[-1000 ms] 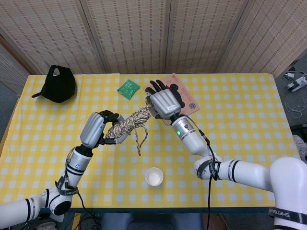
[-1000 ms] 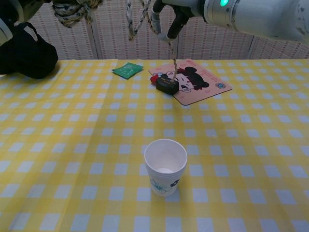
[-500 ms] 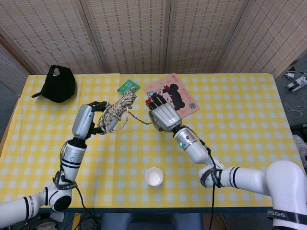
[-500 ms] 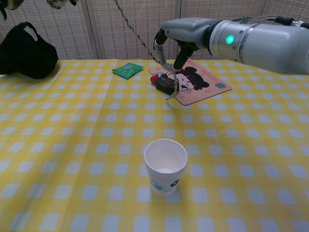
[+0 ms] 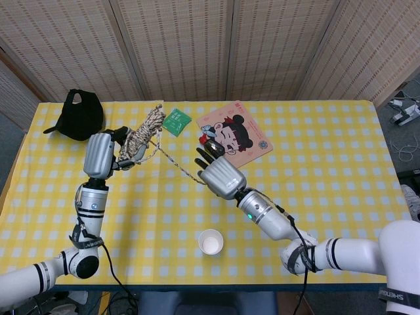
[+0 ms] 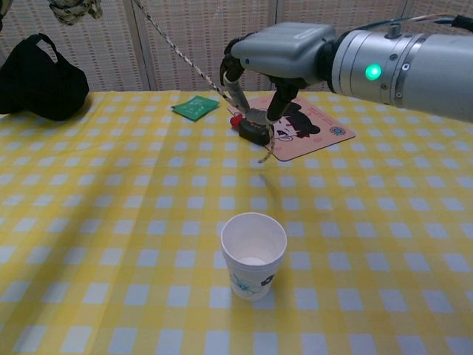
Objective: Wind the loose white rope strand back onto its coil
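The left hand (image 5: 100, 155) holds the rope coil (image 5: 139, 139) up in the air, over the far left part of the table (image 5: 328, 197), not far from the black cap (image 5: 80, 115) in the far left corner. Its fingers are wrapped around the coil. From the coil, the loose strand (image 5: 172, 160) runs in a tight, straight line down to the right hand (image 5: 220, 177), which hangs over the middle of the table. That hand pinches the strand between its fingertips (the chest view shows this best), and a short tail dangles just below the pinch.

So this looks like the middle of a winding turn: the strand is pulled out straight, ready to go around the coil. Most of the rope is already bundled, and only this one stretch is left loose.

Next, the right hand likely needs to carry the strand up and around the coil while keeping it snug. If it goes slack, the loop may slip off. The left hand should keep the coil steady.

A paper cup (image 6: 253, 254) stands near the front edge, well below the rope. A cartoon mat (image 5: 235, 135) and a green packet (image 5: 175, 120) lie near the far edge.
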Controlling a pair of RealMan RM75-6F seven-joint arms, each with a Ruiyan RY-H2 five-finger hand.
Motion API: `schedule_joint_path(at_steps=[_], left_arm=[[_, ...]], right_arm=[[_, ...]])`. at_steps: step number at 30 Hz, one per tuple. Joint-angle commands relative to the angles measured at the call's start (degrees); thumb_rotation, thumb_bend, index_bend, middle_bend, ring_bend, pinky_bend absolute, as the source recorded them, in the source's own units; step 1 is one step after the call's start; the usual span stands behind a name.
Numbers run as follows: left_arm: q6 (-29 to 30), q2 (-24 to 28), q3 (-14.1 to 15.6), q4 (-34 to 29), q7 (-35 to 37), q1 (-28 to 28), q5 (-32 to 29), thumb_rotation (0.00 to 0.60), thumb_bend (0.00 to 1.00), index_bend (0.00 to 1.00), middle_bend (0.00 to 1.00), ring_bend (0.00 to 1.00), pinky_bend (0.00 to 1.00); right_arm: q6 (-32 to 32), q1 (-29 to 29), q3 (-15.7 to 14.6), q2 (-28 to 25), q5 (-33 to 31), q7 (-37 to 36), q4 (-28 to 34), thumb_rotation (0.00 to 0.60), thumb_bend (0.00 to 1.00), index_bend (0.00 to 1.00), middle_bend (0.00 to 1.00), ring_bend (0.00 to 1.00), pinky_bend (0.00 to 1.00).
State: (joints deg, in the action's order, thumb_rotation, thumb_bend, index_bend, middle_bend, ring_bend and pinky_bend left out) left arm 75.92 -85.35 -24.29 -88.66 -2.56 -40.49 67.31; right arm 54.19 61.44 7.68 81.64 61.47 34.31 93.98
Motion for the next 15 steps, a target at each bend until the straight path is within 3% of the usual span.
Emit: schedule_joint_path(at_steps=[1, 9, 15], left_arm=[[-0.4, -0.8, 0.7, 2.3, -3.4, -0.3, -1.7, 0.363, 0.36, 0.78, 0.81, 0.65, 0.52], [-2.5, -1.0, 2.6, 4.5, -8.4, -0.6, -3.3, 0.364, 0.36, 0.78, 0.81, 0.65, 0.52], [-2.6, -1.7, 5.7, 5.8, -10.5, -0.4, -0.4, 0.366, 0.36, 0.78, 0.81, 0.65, 0.52]], right_arm=[[1.8, -0.2, 0.4, -3.5, 2.8, 2.8, 5.3, 0.6, 0.43, 0.61, 0.22, 0.0, 0.0], [3.3, -0.1, 3.1, -7.4, 5.9, 3.2, 11.9, 0.6, 0.43, 0.61, 0.22, 0.0, 0.0], [3.1, 1.1, 6.6, -7.5, 4.1, 2.2, 12.0, 0.6, 0.43, 0.61, 0.22, 0.0, 0.0]])
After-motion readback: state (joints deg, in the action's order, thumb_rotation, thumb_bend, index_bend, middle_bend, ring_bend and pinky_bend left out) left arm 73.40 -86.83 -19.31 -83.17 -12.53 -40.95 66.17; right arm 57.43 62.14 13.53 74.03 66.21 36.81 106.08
